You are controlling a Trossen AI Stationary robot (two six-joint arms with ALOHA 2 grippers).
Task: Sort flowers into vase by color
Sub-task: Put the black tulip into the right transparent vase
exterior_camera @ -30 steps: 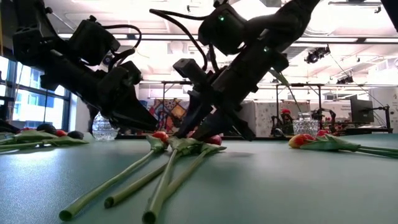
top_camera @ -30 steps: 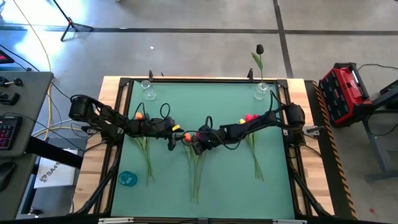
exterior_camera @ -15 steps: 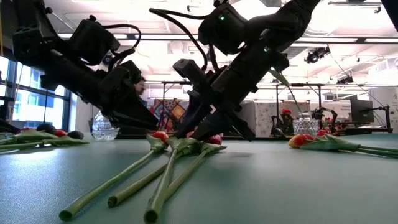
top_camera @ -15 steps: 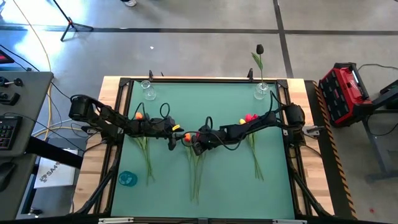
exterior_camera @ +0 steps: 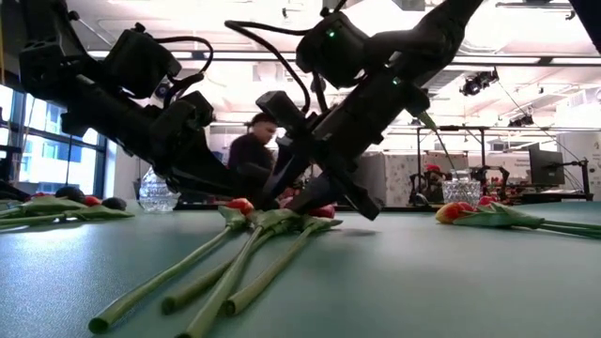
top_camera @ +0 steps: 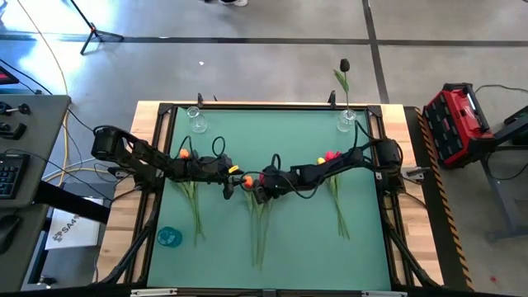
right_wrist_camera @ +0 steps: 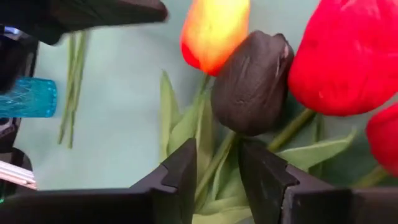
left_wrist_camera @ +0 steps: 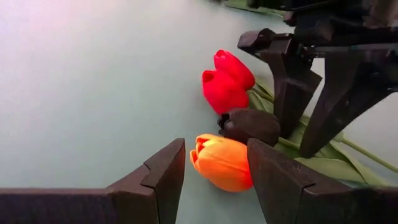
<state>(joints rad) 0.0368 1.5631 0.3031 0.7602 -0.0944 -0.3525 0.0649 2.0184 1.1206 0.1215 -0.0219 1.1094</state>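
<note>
No legible text or labels

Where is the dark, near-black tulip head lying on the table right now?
High view: mid-table in the middle bunch, the black tulip head lies between the orange tulip head and red tulip head.

High view: looked straight down on the whole counter (top_camera: pixel 280 148) | Low view: sat at counter height, facing the room | Wrist views: close on the central tulip heads (left_wrist_camera: pixel 227 134), shared by both wrists
</note>
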